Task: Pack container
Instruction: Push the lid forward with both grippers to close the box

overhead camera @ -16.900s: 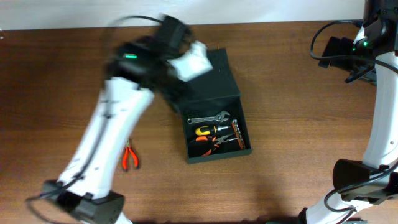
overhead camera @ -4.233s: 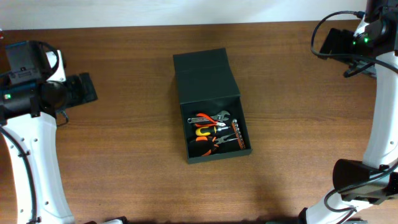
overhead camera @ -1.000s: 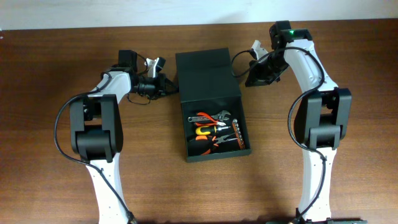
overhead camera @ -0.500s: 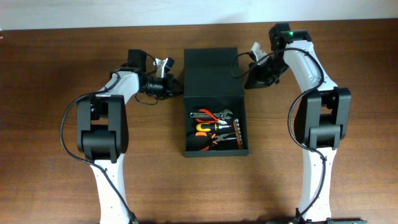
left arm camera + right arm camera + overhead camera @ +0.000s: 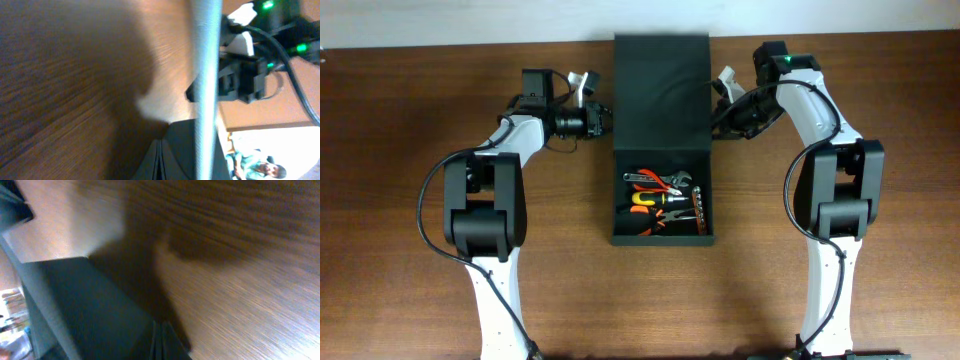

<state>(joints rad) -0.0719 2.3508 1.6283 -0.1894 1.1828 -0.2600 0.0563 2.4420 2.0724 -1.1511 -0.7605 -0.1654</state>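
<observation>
container [image 5: 660,90], dark green box, mid table [image 5: 410,260], lid laid back, tools [image 5: 665,200] inside: stiff, likely weighty; take by lid edges, beside left gripper [image 5: 601,120] and right gripper [image 5: 717,112], both jaws closed.

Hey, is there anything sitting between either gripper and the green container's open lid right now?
Nothing visible. The left gripper sits right at the left edge of the open lid of the container, and the right gripper at its right edge, with only bare table around them.
</observation>
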